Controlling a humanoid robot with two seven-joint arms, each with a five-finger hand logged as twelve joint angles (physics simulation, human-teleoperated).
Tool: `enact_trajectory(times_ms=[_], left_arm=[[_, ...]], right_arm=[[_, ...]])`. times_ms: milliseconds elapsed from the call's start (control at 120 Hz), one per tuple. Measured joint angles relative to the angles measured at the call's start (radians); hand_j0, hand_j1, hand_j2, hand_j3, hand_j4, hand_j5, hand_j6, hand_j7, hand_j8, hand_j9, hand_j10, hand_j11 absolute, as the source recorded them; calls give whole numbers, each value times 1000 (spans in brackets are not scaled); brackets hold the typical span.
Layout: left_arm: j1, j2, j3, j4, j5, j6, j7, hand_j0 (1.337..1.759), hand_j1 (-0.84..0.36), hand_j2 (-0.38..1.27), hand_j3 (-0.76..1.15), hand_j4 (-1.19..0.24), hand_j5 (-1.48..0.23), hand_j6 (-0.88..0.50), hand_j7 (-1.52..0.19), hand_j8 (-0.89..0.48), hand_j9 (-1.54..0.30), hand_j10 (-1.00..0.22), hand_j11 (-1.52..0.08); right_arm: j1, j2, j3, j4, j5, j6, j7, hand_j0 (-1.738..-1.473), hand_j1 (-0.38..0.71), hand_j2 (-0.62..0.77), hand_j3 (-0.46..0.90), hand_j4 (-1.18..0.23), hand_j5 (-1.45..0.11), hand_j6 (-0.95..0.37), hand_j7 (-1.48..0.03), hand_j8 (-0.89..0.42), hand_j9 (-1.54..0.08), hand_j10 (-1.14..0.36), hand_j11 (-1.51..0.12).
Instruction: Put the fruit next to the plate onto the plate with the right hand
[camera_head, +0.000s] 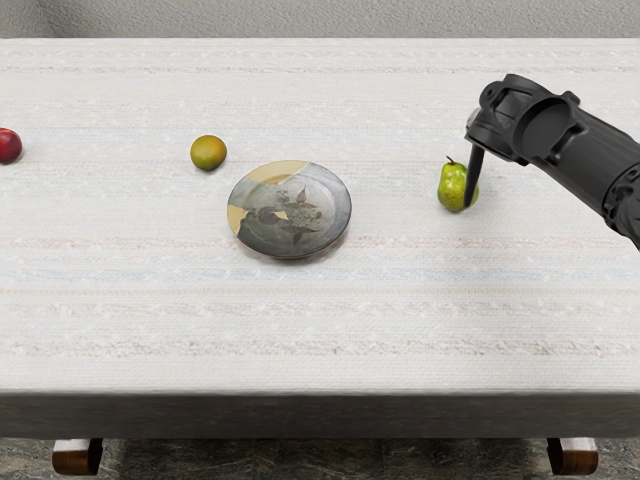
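No text, label or number is readable.

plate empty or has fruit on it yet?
Empty: the plate carries only its pattern; the pear stands upright on the table, apart.

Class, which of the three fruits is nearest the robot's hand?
The green pear, beside the right hand, right of the plate; the yellow-green fruit and the red fruit lie left of it.
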Motion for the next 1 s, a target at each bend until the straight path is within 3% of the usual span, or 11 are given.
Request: enact_trajectory(times_ms=[425,767,1000], left_arm=[[0,0,0,0,0,0,0,1658,346,0,0,-2,-3,-2,-3,-2,-3,-2,-3],[0,0,0,0,0,0,0,1658,346,0,0,-2,-3,-2,-3,-2,-3,-2,-3],[0,0,0,0,0,0,0,1658,346,0,0,-2,-3,-2,-3,-2,-3,-2,-3]], right_arm=[[-25,0,186,6,0,1,0,-1658,-326,-3,0,-22,-26,-24,-26,-23,-26,-22,-26],[-62,0,146,-1,-77,-72,0,-1658,-317,-4,0,-30,-36,-31,-35,-30,-36,-29,-36],[-78,0,154,0,-78,-78,0,-1658,-236,-18,0,-98,-124,-99,-124,-98,-124,-97,-124]])
